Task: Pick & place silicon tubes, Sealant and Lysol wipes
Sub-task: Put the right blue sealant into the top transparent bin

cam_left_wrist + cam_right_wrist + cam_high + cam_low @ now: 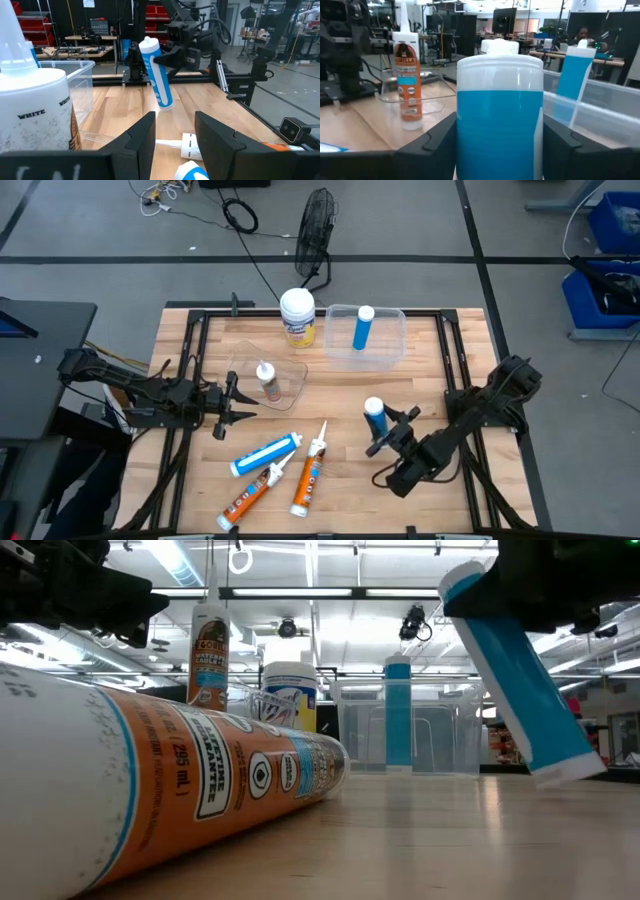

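My right gripper (385,430) is shut on a blue silicone tube (375,414), right of the table's middle. My left gripper (243,402) stands open near the left, with nothing between its fingers (145,135). Just beyond it a Gorilla sealant tube (266,376) stands upright in a small clear tray (290,385). The Lysol wipes canister (297,317) stands on its base at the far edge. Beside it a clear bin (390,350) holds a second blue tube (362,328), upright. A third blue tube (265,455) and two orange tubes (308,480) lie on their sides near the front. My right gripper pinches the blue tube's round body between its two fingers (432,142), on the upper part of the tube (161,64). The fingers reach in about level and lie across the tube. The tube is tilted from upright, and its lower end (570,768) hangs just clear of the table.
A black fan (315,235) and cables lie on the floor beyond the far edge. The nearest orange tube (180,790) lies close to the front edge. Bare wood shows between the bin and my right gripper.
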